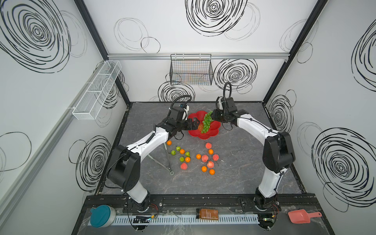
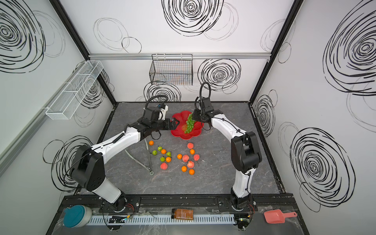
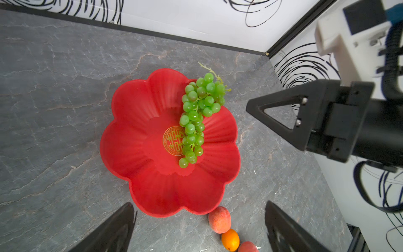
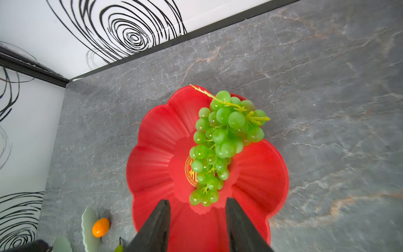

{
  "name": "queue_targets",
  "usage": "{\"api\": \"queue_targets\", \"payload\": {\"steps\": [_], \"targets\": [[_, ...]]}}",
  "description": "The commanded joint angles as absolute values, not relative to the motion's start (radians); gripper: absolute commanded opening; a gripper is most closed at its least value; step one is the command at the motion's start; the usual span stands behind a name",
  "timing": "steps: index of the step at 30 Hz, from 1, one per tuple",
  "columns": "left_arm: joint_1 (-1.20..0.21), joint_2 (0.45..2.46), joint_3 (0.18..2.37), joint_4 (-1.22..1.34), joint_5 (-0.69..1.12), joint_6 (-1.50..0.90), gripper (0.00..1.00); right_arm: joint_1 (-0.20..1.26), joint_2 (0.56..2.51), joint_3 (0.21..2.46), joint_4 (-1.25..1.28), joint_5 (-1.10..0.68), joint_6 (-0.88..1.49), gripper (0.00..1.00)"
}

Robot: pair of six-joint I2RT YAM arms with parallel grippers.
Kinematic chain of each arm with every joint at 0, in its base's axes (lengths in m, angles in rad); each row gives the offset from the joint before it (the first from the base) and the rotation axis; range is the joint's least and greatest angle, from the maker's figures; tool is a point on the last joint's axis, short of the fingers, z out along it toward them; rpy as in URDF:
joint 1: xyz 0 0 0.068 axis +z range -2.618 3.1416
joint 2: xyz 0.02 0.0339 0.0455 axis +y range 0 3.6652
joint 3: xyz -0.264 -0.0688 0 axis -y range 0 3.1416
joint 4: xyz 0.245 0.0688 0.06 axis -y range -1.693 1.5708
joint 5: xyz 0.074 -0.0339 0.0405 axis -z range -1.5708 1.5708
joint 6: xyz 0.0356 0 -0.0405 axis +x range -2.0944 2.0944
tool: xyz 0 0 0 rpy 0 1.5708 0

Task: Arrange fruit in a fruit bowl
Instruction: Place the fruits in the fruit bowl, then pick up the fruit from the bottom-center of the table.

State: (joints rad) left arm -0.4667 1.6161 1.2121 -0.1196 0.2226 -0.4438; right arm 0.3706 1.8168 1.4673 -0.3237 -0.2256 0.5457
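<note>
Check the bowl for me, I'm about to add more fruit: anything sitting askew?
Yes: the grapes lie off-centre in the red bowl, their stem end riding over its rim and poking outside. Nothing looks spilled or damaged.

- Tangerines (image 1: 182, 151): seven.
- Peaches (image 1: 204, 158): five.
- Small green pears and apples (image 1: 173, 152): four.
- Grape bunch (image 1: 206, 122): one.
- Red bowl (image 1: 213, 131): one.
- Tongs (image 1: 169, 168): one pair.
- Wire baskets (image 1: 191, 71) on walls: two.
- Pink scoop (image 1: 301, 216): one.
</note>
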Motion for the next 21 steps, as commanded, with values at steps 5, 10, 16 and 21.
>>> {"api": "queue_targets", "payload": {"steps": [5,10,16,21], "targets": [[-0.496,1.451,1.143,-0.12,0.246,-0.476,0.96,0.445,1.597,1.232,-0.308,-0.127,0.499,0.45],[-0.536,1.307,1.009,-0.132,0.23,-0.524,0.96,0.536,1.505,1.121,-0.329,-0.071,0.485,0.45],[-0.596,1.134,0.834,-0.153,0.177,-0.582,0.96,0.659,1.456,1.032,-0.358,-0.038,0.489,0.43],[-0.662,1.012,0.68,-0.13,0.172,-0.649,0.96,0.73,1.459,1.011,-0.45,-0.015,0.505,0.41]]}}
